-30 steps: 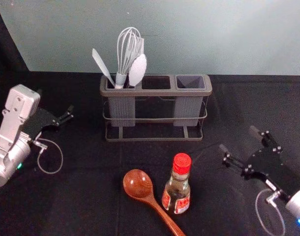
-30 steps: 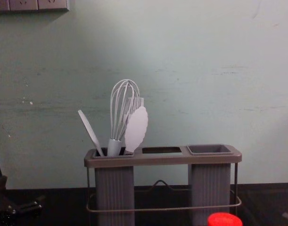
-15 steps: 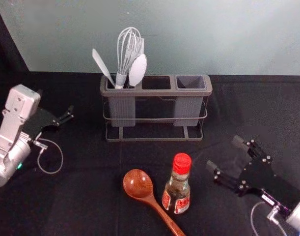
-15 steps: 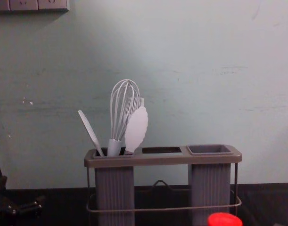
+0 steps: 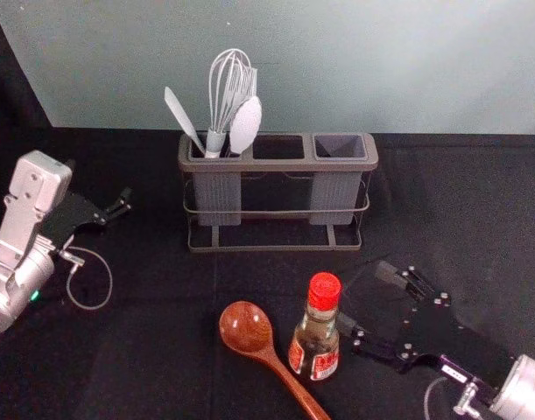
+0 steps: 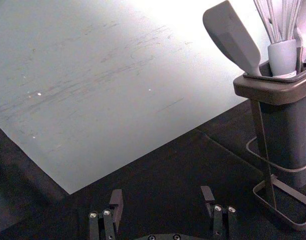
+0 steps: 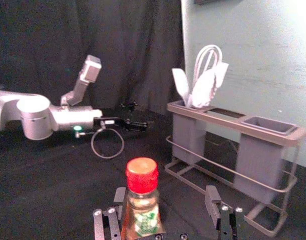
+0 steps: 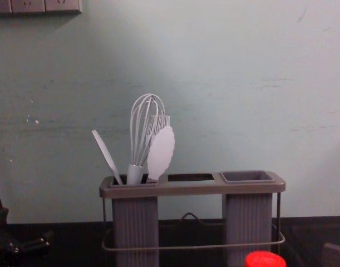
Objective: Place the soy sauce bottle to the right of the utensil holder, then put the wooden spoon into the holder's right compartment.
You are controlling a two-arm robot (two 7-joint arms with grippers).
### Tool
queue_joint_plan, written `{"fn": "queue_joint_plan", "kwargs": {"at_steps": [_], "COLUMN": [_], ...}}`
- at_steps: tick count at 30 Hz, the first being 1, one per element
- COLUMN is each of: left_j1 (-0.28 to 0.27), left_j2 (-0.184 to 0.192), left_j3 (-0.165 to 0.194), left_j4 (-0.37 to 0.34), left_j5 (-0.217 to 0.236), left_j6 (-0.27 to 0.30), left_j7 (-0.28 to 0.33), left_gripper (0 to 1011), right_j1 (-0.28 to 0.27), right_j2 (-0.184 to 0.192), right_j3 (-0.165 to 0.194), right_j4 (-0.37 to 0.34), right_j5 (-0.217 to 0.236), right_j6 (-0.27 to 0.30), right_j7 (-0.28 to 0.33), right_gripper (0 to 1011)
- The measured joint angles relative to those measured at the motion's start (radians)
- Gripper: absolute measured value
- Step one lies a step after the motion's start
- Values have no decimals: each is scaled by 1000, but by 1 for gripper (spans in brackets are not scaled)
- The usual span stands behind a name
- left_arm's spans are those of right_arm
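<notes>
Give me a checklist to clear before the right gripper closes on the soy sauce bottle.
1. Right gripper open: ok, its fingers stand well apart.
2. Soy sauce bottle upright, red cap on: ok.
3. Bottle centred between the fingers: not ok, the right wrist view shows it lined up much closer to one finger.
4. Nearer fingertip free of the bottle: cannot tell, they look very close in the head view.
5. Left gripper out of the way: ok, it is off to the left of the utensil holder.
6. Right compartment free for the wooden spoon: ok, no utensil sticks out of it.
</notes>
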Motion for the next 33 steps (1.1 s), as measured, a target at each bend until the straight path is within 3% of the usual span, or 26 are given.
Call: {"fn": "queue_joint_plan", "kwargs": {"at_steps": [17, 29, 33], "left_j1": [0, 0, 0], "left_j2": [0, 0, 0], "left_j3": [0, 0, 0], "left_j4": [0, 0, 0], "left_j5": [0, 0, 0], "left_j6": [0, 0, 0], "left_j7": [0, 0, 0], "left_gripper": [1011, 1011, 1011], "right_j1": [60, 81, 85], "right_j2": [-95, -143, -152], "right_j3": [-41, -46, -44], "right_j4": [18, 36, 40], "right_j5": [-58, -92, -97], "right_j6": [54, 73, 78], "right_j7": [39, 49, 53], "right_gripper": [1003, 1002, 954]}}
